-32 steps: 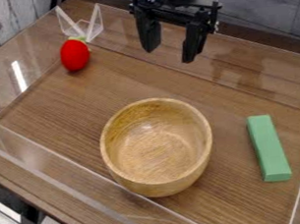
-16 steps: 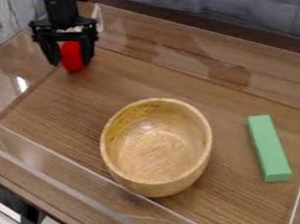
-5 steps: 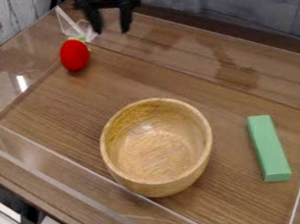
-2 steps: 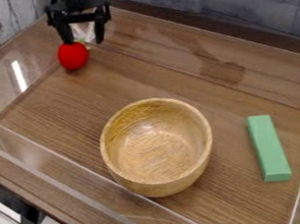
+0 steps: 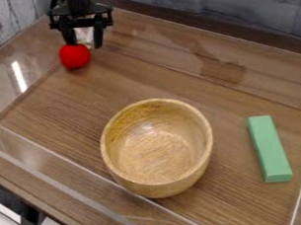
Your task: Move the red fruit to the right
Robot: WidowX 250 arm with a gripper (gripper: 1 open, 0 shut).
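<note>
The red fruit (image 5: 74, 57) is at the far left of the desk (image 5: 63, 113), by the gripper (image 5: 83, 35). The fingers are open. It looks light but slippery; I would hold it around its widest part.

There is one red strawberry-like toy fruit (image 5: 74, 57), one round wooden bowl (image 5: 158, 147) and one green rectangular block (image 5: 269, 149). One black robot gripper (image 5: 80, 24) is in view, with two fingers. The wooden tabletop (image 5: 229, 73) under them counts as one too. That makes three loose objects on one surface, one of each kind.
</note>
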